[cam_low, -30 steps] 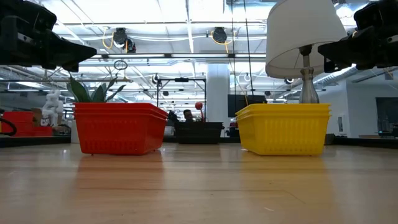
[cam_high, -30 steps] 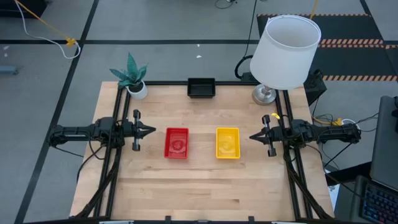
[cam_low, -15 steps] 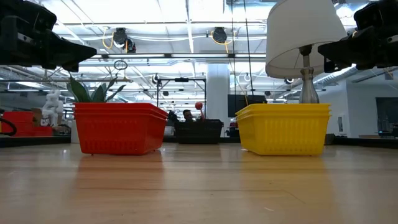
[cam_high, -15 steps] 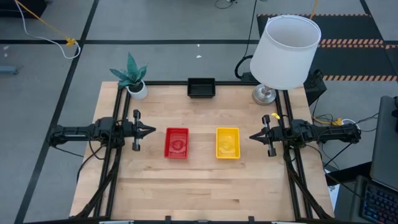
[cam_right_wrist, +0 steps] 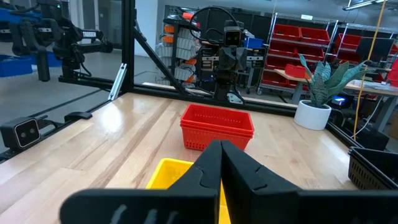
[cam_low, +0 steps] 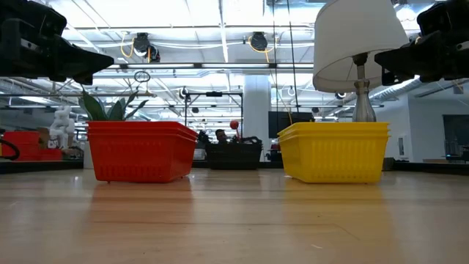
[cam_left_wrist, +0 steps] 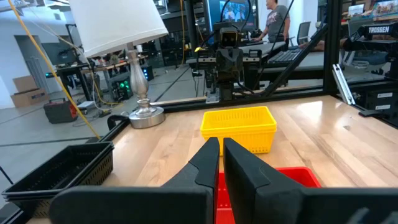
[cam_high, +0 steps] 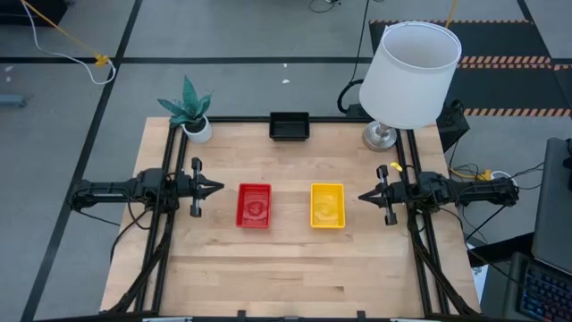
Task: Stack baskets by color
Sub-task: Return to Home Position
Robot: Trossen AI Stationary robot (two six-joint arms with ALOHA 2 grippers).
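A pale wooden table [cam_high: 295, 268] stood on a grey floor crossed by dark lines. At its far right corner a lamp with a broad white shade [cam_high: 409, 76] rose from a round metal base [cam_high: 379, 136]. At the far left corner a spiky green plant [cam_high: 188, 100] sat in a small white pot [cam_high: 198, 131]. A yellow cable [cam_high: 63, 36] trailed over the floor beyond the far left, and a dark mat edged in orange-and-black stripes [cam_high: 500, 61] lay beyond the far right. A keyboard [cam_high: 547, 293] showed off the near right. In the room behind, a person [cam_left_wrist: 273, 22] stood by screens, shelves of red bins [cam_right_wrist: 298, 62] lined a wall, and ceiling lights [cam_low: 220, 33] ran overhead.
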